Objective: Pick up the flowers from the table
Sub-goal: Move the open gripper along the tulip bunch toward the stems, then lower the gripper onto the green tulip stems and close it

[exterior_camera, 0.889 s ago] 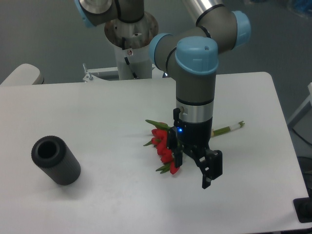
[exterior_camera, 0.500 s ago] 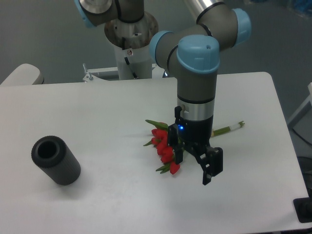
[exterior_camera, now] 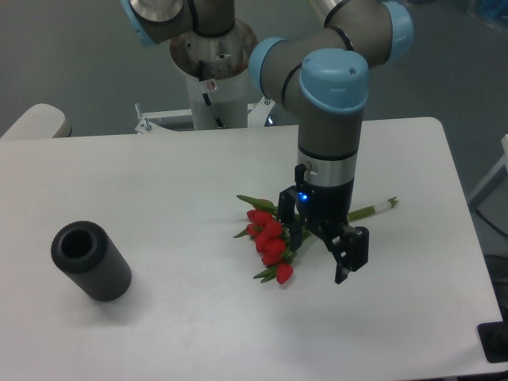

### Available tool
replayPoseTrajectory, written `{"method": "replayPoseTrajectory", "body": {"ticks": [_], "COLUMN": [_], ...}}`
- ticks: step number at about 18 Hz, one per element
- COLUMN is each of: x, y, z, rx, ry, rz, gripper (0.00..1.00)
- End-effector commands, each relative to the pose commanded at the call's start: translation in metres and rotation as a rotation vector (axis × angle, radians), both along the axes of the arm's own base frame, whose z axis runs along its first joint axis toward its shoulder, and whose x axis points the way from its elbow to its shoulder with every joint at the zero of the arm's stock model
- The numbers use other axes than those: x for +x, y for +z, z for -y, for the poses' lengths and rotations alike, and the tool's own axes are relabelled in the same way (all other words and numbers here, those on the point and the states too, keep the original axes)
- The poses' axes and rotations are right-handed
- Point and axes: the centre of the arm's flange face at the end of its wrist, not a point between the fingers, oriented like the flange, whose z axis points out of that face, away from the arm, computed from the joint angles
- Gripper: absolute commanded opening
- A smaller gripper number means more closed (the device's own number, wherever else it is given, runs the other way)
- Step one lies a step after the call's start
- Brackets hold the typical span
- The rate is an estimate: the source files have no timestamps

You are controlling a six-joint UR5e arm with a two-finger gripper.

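Observation:
The flowers (exterior_camera: 270,242), a small bunch of red tulip buds with green leaves, lie on the white table (exterior_camera: 159,182) near its middle. Their long green stems run to the right behind the gripper, and the pale ends (exterior_camera: 385,205) show beyond it. My gripper (exterior_camera: 321,254) is open and points down, standing over the stems just right of the buds. Its left finger is next to the buds and its right finger (exterior_camera: 349,254) is over bare table. It holds nothing.
A black cylinder (exterior_camera: 90,261) stands upright at the left of the table. The arm's base (exterior_camera: 213,71) stands behind the far edge. The table's right edge is near the stem ends.
The gripper has moved to the right and slightly up, off the red buds toward the stems. The flowers and the cylinder have not moved.

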Motion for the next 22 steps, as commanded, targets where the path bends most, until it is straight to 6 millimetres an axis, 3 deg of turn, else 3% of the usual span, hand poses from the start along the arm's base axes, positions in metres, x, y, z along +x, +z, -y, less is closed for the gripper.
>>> {"method": "replayPoseTrajectory", "body": {"ticks": [5,10,13,19,22], "x": [-0.003,0.005,0.005,0.026,0.020], "y": [-0.011,-0.042,-0.046,-0.100,-0.116], "z": [0.021,0.037,0.045,0.061,0.070], "rx": [-0.187,-0.223,-0.234,-0.303,-0.360], "ry": [0.054,0.060,0.065,0.005,0.020], "rz": [-0.035,0.002,0.018,0.085,0.063], "gripper": [1.00,1.00,1.00,1.00,1.00]}}
